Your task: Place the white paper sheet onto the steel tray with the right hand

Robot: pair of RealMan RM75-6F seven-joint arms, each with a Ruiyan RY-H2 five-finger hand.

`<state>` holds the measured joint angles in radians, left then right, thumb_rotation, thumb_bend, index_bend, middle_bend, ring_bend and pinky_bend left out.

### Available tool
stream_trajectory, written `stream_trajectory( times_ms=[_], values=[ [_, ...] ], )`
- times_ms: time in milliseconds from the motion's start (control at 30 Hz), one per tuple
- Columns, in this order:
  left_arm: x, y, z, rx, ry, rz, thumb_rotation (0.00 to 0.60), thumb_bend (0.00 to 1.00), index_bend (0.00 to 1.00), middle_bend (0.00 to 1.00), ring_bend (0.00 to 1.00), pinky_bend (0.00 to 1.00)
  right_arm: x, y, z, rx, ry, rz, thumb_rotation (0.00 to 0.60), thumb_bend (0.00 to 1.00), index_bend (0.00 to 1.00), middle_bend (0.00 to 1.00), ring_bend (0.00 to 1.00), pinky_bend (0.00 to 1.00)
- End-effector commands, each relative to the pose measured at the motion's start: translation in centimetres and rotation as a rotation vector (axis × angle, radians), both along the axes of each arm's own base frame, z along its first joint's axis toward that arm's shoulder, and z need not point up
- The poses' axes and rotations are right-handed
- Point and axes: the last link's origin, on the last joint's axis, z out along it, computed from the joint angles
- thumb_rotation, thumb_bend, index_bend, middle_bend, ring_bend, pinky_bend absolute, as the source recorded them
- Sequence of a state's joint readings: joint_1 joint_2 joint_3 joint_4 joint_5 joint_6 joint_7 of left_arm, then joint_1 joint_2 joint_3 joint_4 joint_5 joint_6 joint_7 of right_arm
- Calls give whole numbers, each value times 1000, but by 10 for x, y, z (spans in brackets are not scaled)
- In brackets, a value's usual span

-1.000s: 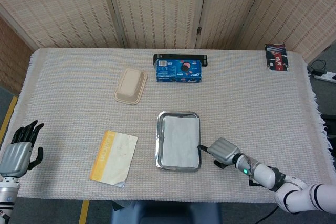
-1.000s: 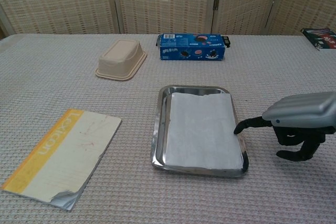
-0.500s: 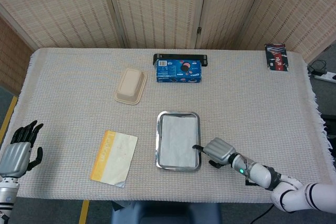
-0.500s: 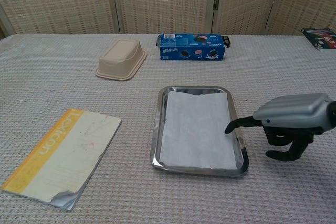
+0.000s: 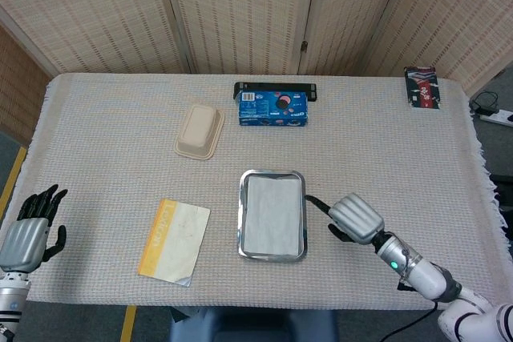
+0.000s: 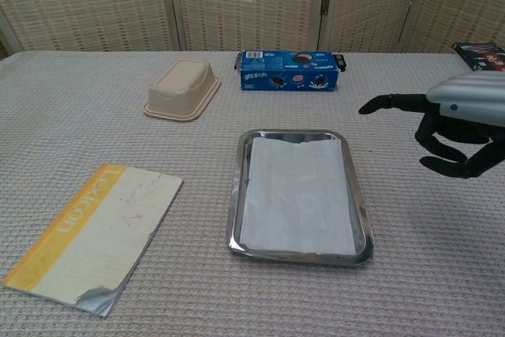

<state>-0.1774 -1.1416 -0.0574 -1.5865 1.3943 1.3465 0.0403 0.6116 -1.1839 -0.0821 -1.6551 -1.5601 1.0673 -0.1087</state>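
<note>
Right robot hand hovers empty, fingers spread, beside steel tray holding white paper sheet; notebook left.

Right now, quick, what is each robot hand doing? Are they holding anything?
Left hand: open, holding nothing, at the table's left edge.
Right hand: open, holding nothing, fingers apart, raised beside the steel tray. The white paper sheet lies in the tray.

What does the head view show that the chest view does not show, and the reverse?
Only the head view shows the left hand, open at the table's near left corner, and the floor around the table. The chest view shows more clearly the "Lexicon" lettering on the notebook. Both show the white paper sheet lying in the steel tray, the right hand apart from it, the beige container and the blue cookie box.
</note>
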Motion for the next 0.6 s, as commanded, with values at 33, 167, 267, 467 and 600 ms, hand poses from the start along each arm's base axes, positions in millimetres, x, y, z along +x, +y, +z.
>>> stream_trajectory(
  times_ms=[33, 167, 267, 467, 600],
  values=[
    [2, -1, 0, 15, 6, -13, 600, 688, 0, 0, 0, 0, -35, 23, 25, -216, 25, -81, 600, 547, 0, 53, 192, 297],
    [7, -4, 1, 32, -11, -41, 600, 687, 0, 0, 0, 0, -59, 37, 42, -335, 59, -189, 600, 547, 0, 0, 40, 167],
    [12, -8, 0, 24, -11, -87, 600, 687, 0, 0, 0, 0, -70, 49, 56, -423, 39, -241, 600, 546, 0, 0, 6, 155],
    [18, -16, -3, -4, -10, -155, 600, 683, 0, 0, 0, 0, -99, 78, 74, -563, -74, -306, 600, 546, 0, 0, 0, 1],
    [16, -15, -6, -15, 11, -149, 600, 682, 0, 0, 0, 0, -101, 88, 83, -568, -92, -289, 600, 547, 0, 0, 0, 0]
  ],
)
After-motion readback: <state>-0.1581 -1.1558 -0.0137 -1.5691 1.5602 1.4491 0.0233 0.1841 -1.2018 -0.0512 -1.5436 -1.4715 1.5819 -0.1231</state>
